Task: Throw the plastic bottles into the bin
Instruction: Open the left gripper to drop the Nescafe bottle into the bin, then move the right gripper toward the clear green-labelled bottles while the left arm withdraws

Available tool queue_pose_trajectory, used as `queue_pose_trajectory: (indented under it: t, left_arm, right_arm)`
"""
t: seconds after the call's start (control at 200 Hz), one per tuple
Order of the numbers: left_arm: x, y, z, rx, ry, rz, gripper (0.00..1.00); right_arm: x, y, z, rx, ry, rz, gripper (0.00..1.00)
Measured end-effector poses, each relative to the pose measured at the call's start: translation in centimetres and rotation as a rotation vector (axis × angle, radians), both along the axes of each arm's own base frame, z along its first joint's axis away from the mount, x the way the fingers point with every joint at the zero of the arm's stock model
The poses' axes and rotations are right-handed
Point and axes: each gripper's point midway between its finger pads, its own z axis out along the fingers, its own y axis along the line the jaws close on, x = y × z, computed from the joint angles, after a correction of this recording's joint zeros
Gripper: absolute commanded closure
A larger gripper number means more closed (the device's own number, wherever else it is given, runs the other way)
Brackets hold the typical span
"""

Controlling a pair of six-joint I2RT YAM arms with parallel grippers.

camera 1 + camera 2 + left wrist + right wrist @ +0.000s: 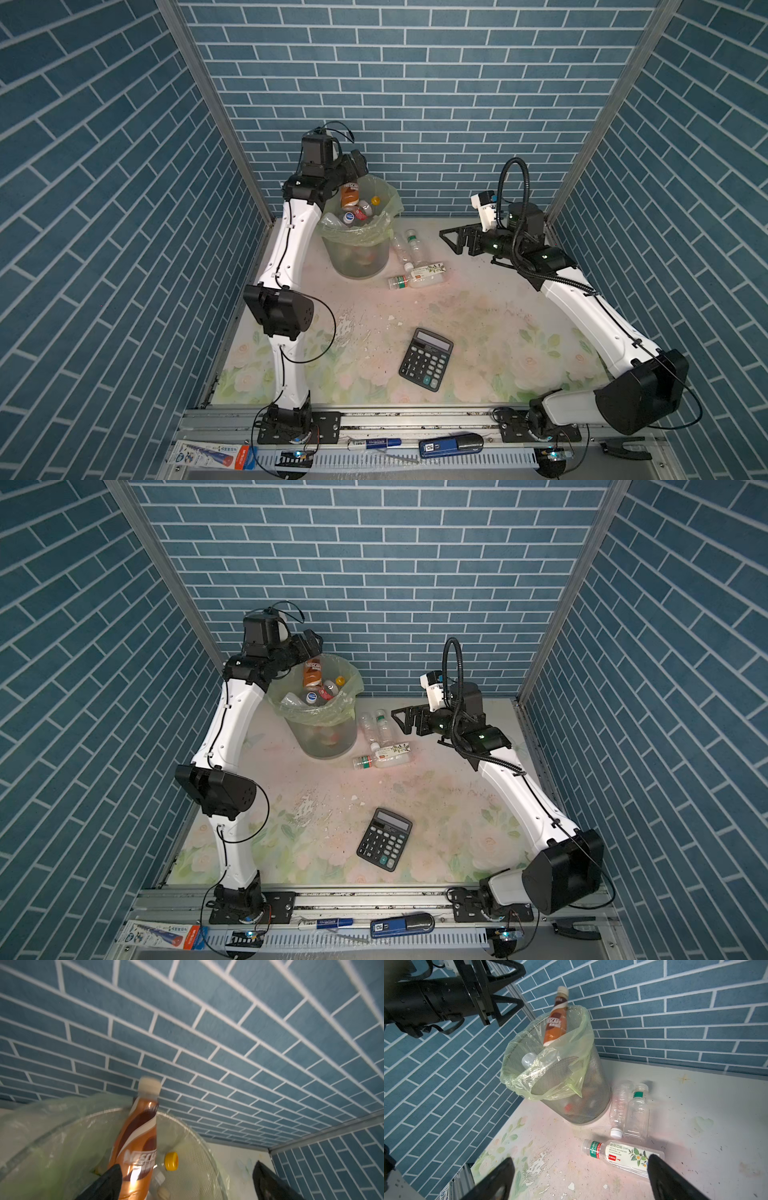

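Over the bin's (pixel 357 259) rim, the left gripper (pixel 358 164) hangs spread open, and both top views show a brown bottle (pixel 350 195) tilted in the bin's mouth.
Left wrist view: its fingers (pixel 104 1183) gape, with the bottle just beside one. Right wrist view: the right gripper (pixel 580 1159) is open, and clear bottles (pixel 623 1155) lie beside the bin.

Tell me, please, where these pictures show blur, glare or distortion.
Left wrist view: the brown bottle is motion-smeared, with a bright glare low on its label; the left fingers are out of focus. Right wrist view: that bottle's cap is blurred, while the labelled bottle on the table is sharp. Both top views: sharp overall, the side walls' brick lines fanning outward.
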Motion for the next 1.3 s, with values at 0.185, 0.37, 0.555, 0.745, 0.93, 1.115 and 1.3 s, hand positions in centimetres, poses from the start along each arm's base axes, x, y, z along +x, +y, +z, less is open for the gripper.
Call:
queue_pose_trajectory:
  t: [0.185,0.37,0.555,0.745,0.93,1.115,1.3]
  left_arm:
    - [-7.0,-2.5,7.7,-0.031,-0.16,-0.099,0.01]
    - [-16.3,-5.0,14.9,-0.068,-0.383,-0.217,0.01]
    - [-17.7,-4.4,11.1,-0.064,-0.361,-0.209,0.01]
    - [-16.8,-5.5,1.6,-0.028,-0.184,-0.227,0.01]
    - [-17.6,-5.4,-3.2,-0.033,-0.094,-0.226,0.01]
    - [-18.6,-5.3,-2.6,-0.063,-0.128,-0.227,0.01]
    - [-19.3,-5.9,-2.5,-0.08,-0.147,-0.245,0.01]
  right_arm:
    - [2.8,0.3,-5.5,-0.07,0.113,-0.053,0.01]
    - [4.8,0.7,-14.1,-0.16,0.306,-0.091,0.01]
    - [6.1,1.3,-18.2,-0.209,0.385,-0.103,0.01]
    - [8.3,3.2,-18.8,-0.242,0.373,-0.105,0.01]
    - [9.9,4.4,-20.8,-0.299,0.372,-0.107,0.01]
    - [9.4,4.5,-24.1,-0.376,0.424,-0.09,0.01]
    - [8.6,4.8,-24.7,-0.39,0.439,-0.077,0.06]
